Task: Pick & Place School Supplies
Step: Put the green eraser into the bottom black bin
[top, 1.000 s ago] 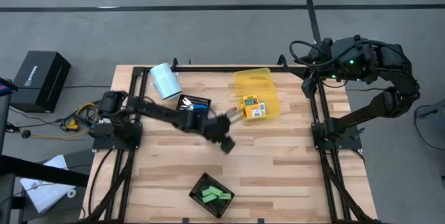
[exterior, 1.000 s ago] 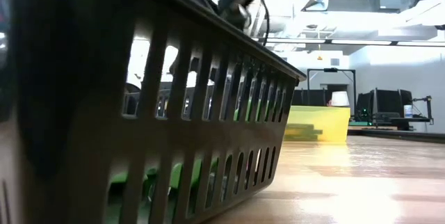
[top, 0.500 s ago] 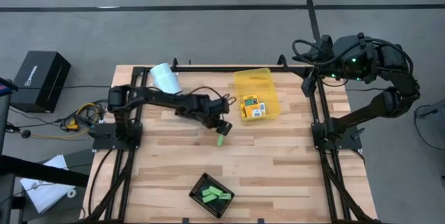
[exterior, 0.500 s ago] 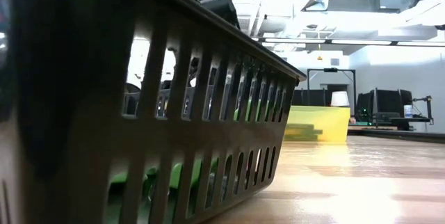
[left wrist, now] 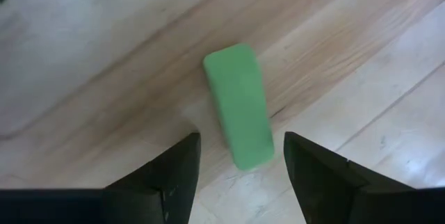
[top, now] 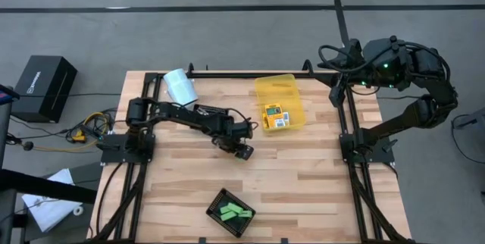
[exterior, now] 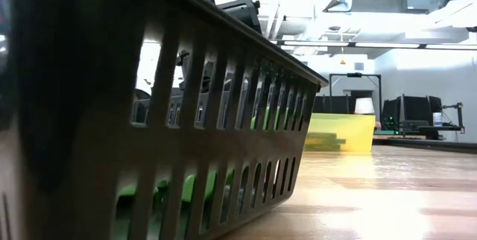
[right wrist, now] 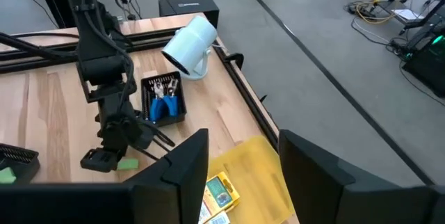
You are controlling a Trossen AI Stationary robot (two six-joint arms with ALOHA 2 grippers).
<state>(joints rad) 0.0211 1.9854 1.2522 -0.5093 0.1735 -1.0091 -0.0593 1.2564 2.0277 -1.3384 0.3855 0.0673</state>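
A light-green oblong piece (left wrist: 238, 106) lies flat on the wooden table near its middle. My left gripper (left wrist: 240, 165) points steeply down over it, open, one finger on each side of the piece's near end, without touching it. In the high view this gripper (top: 242, 151) covers the piece; the right wrist view shows the piece (right wrist: 127, 163) beside it. More green pieces lie in a black tray (top: 231, 214) at the near edge. Yellow packs (top: 276, 117) lie in a yellow bin (top: 279, 92). My right gripper (right wrist: 240, 165) hangs open, high over the far right corner.
A black tray with blue-handled tools (right wrist: 163, 99) stands beside the left arm. A pale white-blue cylinder (top: 179, 86) lies at the far left. The near black tray (exterior: 149, 121) fills most of the low view. Bare wood lies right of the left gripper.
My left gripper has come down toward the table over the green piece, rolling and tipping more steeply downward; its fingers have stayed open. The green piece has stayed flat on the wood. My right arm has kept still.
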